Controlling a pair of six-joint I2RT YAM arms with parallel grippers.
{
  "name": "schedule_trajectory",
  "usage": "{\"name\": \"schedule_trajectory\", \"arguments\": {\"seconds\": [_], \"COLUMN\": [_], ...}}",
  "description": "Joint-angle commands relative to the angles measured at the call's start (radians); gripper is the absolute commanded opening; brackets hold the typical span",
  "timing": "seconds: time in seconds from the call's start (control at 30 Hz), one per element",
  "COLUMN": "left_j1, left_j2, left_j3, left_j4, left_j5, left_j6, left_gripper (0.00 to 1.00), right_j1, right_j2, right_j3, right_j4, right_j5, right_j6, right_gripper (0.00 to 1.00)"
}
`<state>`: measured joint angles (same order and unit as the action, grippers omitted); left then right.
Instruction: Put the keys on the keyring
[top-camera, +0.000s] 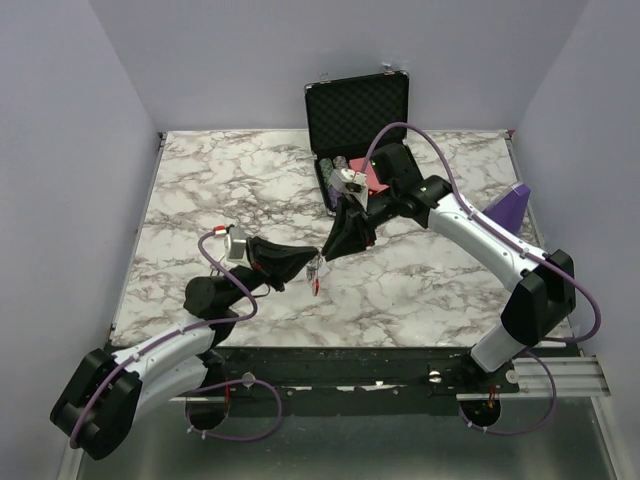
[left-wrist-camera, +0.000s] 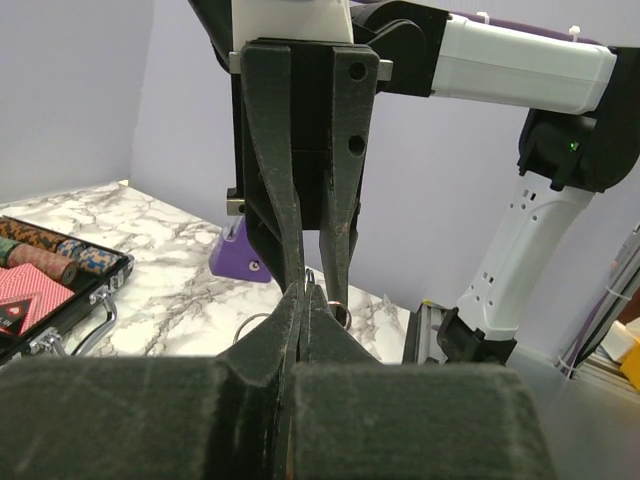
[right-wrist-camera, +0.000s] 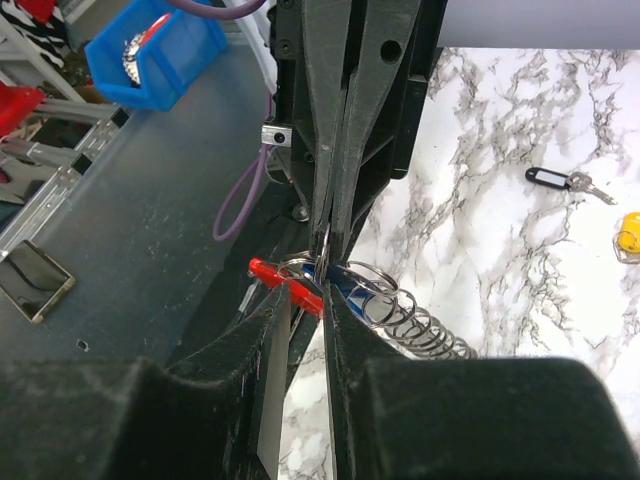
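Observation:
The two grippers meet tip to tip above the middle of the table. My right gripper (top-camera: 326, 255) (right-wrist-camera: 308, 297) has its jaws nearly together at the thin silver rings of the keyring (right-wrist-camera: 270, 272), whose red part hangs as a red sliver in the top view (top-camera: 318, 283). My left gripper (top-camera: 312, 265) (left-wrist-camera: 305, 292) is shut on a thin silver split ring (right-wrist-camera: 325, 240) of a key with a blue tag (right-wrist-camera: 340, 288). A string of several silver rings (right-wrist-camera: 410, 315) trails from the bunch. A dark-tagged key (right-wrist-camera: 548, 179) and a yellow tag (right-wrist-camera: 629, 235) lie on the marble.
An open black case (top-camera: 357, 110) with poker chips (left-wrist-camera: 50, 262) and a red card deck stands at the back. A purple object (top-camera: 512, 205) sits at the right edge. A blue bin (right-wrist-camera: 160, 50) sits off the table's near side.

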<state>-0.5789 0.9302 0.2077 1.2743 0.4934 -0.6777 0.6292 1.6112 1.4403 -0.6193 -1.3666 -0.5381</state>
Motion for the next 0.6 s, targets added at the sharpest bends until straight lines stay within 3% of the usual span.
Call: {"name": "schedule_trajectory", "arguments": {"seconds": [0.0, 0.33, 0.53, 0.57], "left_j1": [-0.012, -0.032, -0.033, -0.033], "left_j2": [-0.025, -0.019, -0.022, -0.021], "left_j3": [0.028, 0.035, 0.033, 0.032], "left_j4": [-0.023, -0.043, -0.046, -0.047], "left_j5": [-0.055, -0.07, -0.084, -0.082], "left_j6": [0.018, 0.027, 0.032, 0.032], "left_gripper": [0.0, 0.0, 0.0, 0.0], "right_j1": [0.01, 0.009, 0.012, 0.013], "right_j2": [0.001, 0.0, 0.001, 0.001], "right_j3": [-0.012, -0.017, -0.021, -0.023], "right_j4": [0.026, 0.058, 0.081, 0.082], "right_j5": [-0.023, -0.006, 0.0, 0.001], "right_j6": [0.017, 0.053, 0.086, 0.087], "right_gripper": [0.27, 0.26, 0.01, 0.01]}}
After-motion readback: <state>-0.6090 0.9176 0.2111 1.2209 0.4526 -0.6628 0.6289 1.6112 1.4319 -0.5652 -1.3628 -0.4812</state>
